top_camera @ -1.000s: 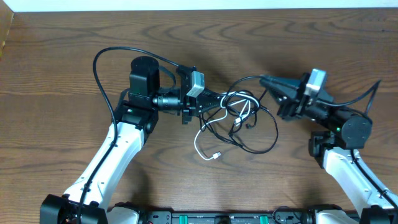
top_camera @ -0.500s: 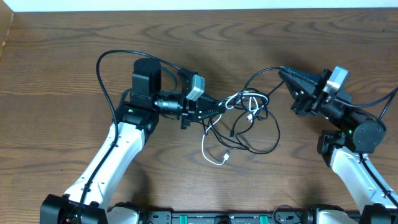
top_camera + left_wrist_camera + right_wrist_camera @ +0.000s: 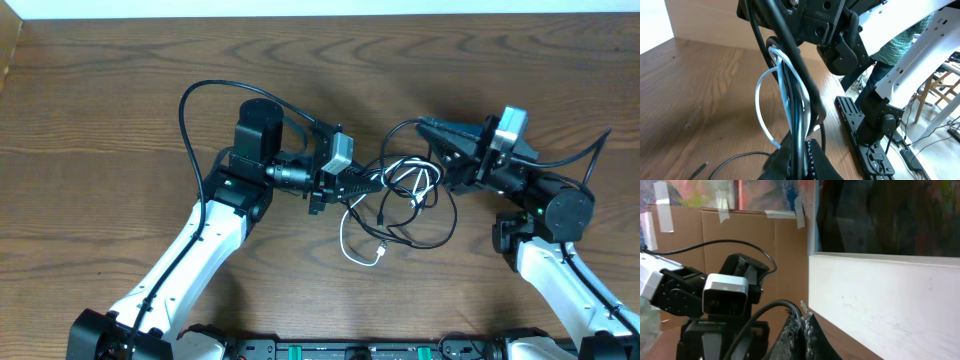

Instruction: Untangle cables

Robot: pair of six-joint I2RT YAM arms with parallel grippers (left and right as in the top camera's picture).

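Tangled cables (image 3: 405, 185): several black, one white, loops overlapping.

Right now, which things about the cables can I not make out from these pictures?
- Overhead: how the cables cross in the knot; thin, overlapping.
- Left wrist: how many cords the left fingers pinch; bottom edge cuts them.
- Right wrist: where the black cable ends; right fingers hide it.

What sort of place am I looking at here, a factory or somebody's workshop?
Probably a research lab or workshop: a left robot arm and a right robot arm hold tangled cables over a wooden table, taped cardboard stands behind, and wooden chairs sit nearby.
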